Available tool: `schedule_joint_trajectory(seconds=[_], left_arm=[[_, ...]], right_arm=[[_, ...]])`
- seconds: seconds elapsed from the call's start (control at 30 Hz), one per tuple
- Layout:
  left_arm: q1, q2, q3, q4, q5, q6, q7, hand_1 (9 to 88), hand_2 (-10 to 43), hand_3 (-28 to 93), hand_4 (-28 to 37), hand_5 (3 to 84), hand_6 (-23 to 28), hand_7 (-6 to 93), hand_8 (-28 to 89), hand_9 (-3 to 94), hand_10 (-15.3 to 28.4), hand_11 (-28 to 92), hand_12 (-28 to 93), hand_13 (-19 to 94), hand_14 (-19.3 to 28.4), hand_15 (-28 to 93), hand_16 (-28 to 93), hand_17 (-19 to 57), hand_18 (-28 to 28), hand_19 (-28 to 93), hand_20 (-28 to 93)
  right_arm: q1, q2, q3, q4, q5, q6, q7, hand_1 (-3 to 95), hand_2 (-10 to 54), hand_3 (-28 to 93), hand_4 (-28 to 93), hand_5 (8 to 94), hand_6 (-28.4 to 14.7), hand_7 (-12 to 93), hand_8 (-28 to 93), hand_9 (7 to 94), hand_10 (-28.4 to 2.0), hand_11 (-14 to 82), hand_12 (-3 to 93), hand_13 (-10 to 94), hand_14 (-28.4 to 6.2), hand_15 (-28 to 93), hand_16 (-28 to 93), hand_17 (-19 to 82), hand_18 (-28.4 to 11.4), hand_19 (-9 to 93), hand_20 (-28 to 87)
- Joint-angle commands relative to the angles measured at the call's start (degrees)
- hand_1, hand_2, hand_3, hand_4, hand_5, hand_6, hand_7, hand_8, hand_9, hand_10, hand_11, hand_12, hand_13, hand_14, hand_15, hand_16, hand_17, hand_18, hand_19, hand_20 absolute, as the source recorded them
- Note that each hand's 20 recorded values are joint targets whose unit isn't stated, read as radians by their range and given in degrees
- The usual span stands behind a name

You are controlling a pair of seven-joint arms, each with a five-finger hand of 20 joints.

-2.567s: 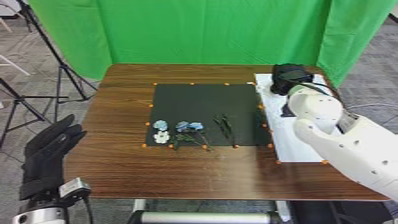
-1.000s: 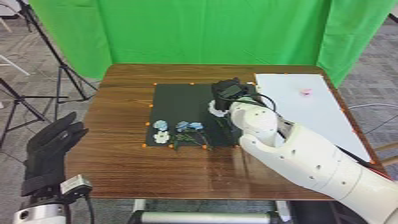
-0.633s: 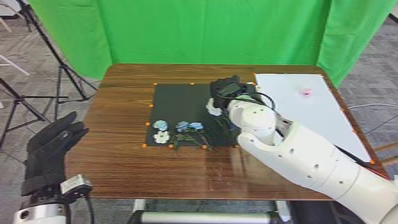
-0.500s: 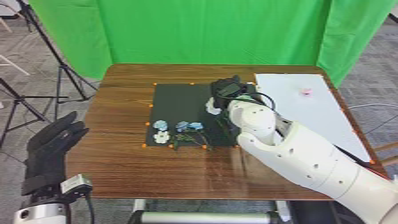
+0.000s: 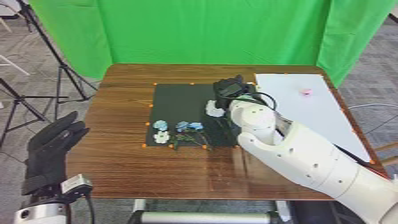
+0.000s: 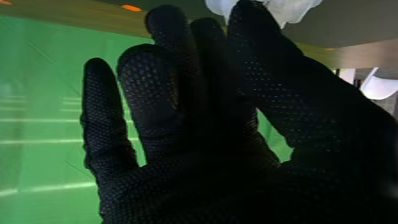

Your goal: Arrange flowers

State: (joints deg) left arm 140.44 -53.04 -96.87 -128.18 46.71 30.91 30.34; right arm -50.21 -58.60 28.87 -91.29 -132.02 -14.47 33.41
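The desk [image 5: 115, 170] is grained in brown, the mat [image 5: 185, 102] coloured dark grey, the sheet [image 5: 302, 107] white, the curtain [image 5: 213, 35] green. Blue and white are shown by the flowers [image 5: 160, 125], dotted black by the right hand [image 5: 228, 89].

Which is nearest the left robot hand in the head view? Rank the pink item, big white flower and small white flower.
From the left robot hand:
1. Small white flower, near left corner of the black mat.
2. Big white flower, right part of the mat.
3. Pink item, far right, on the white sheet.
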Motion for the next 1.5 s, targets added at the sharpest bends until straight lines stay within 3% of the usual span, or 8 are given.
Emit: schedule_joint_trajectory(seconds=[0.03,0.27,0.3,0.5,0.93,1.13,1.4,1.5], left_arm=[[1.45,-0.23,0.01,-0.37,-0.33,0.44,0.69,27.1,3.3,84,-15.9,41.1,10.2,17.9,-11,37.1,20.0,38,8,26,27.1,63,-16,-9.0,21.7,57,3],[1.93,-0.08,0.42,-0.53,-0.72,0.96,1.18,27.1,3.3,84,-16.0,41.0,10.1,18.1,-11,37.1,19.9,38,8,26,27.1,63,-16,-9.0,21.7,57,3],[2.25,0.37,0.52,-0.63,-1.19,1.34,1.66,27.1,3.3,84,-16.0,41.0,10.1,18.0,-11,37.1,19.8,38,8,26,27.1,63,-16,-9.0,21.7,57,3],[2.34,-0.01,0.7,-0.69,-1.0,1.31,1.45,27.2,3.3,84,-16.0,41.0,10.1,18.0,-11,37.1,19.9,38,8,26,27.1,63,-16,-9.0,21.7,58,3],[1.8,-0.56,1.11,-0.69,-0.31,0.94,0.81,27.1,3.3,84,-16.0,41.0,10.1,18.0,-11,37.1,19.9,38,8,26,27.1,63,-16,-9.0,21.7,58,3],[1.54,-0.94,1.29,-0.54,-0.14,0.56,0.59,27.3,3.7,84,-15.6,40.9,10.1,18.1,-11,37.1,19.9,38,8,26,27.1,63,-16,-9.0,21.7,58,3],[1.28,-1.21,1.61,-0.4,-0.17,0.48,0.88,27.2,3.7,85,-15.5,41.0,10.1,18.0,-11,37.1,19.9,38,8,26,27.2,63,-16,-9.0,21.7,58,3],[1.04,-1.27,1.88,-0.26,-0.31,0.37,0.99,27.1,3.7,85,-15.4,41.0,10.2,18.0,-11,37.2,19.9,38,8,26,27.2,63,-16,-9.0,21.7,58,3]], right_arm=[[1.47,1.5,1.77,-1.52,-0.76,-3.53,0.56,44.8,-9.5,84,-28,56.7,-5.2,21,-14,59.7,-17.1,28.0,16.7,60,-9.8,77,22,12,-20.5,75,3],[0.24,5.88,5.33,-4.91,0.7,-4.69,0.63,40.2,-9.5,87,-28,51.6,-7.8,19,-12,52.4,-20.1,24.7,15.8,58,-13.7,79,16,10,-21.3,75,3],[-0.52,6.61,6.59,-5.36,1.04,-4.93,0.51,39.8,-9.5,87,-28,51.1,-8.0,18,-12,51.7,-20.3,24.4,15.7,57,-13.9,79,16,10,-21.3,75,3],[-2.6,10.65,11.03,-5.0,3.37,-5.63,0.85,37.1,-9.4,87,-28,49.8,-8.6,17,-12,50.4,-20.9,23.4,15.6,57,-14.1,80,13,10,-21.5,75,3],[-3.13,10.64,22.23,5.09,9.98,-11.49,0.77,33.3,-9.4,88,-28,45.9,-8.6,17,-11,46.2,-21.0,20.6,15.8,54,-13.7,81,12,9,-20.4,72,4],[-2.33,11.75,21.36,7.38,9.86,-9.33,1.53,29.5,-2.6,91,-28,45.7,-7.9,18,-12,46.0,-20.6,20.1,15.9,55,-13.3,82,12,9,-20.1,71,5],[-1.44,10.2,21.39,11.93,5.27,-7.78,-0.83,24.5,1.1,91,-27,45.7,-7.4,18,-12,45.2,-20.7,19.4,15.9,55,-13.1,83,12,9,-19.8,71,7],[-0.86,9.48,21.4,13.14,3.17,-9.75,-1.73,23.8,1.3,91,-26,45.2,-7.1,18,-12,43.1,-21.2,18.1,15.7,54,-13.4,83,12,9,-19.8,70,7]])
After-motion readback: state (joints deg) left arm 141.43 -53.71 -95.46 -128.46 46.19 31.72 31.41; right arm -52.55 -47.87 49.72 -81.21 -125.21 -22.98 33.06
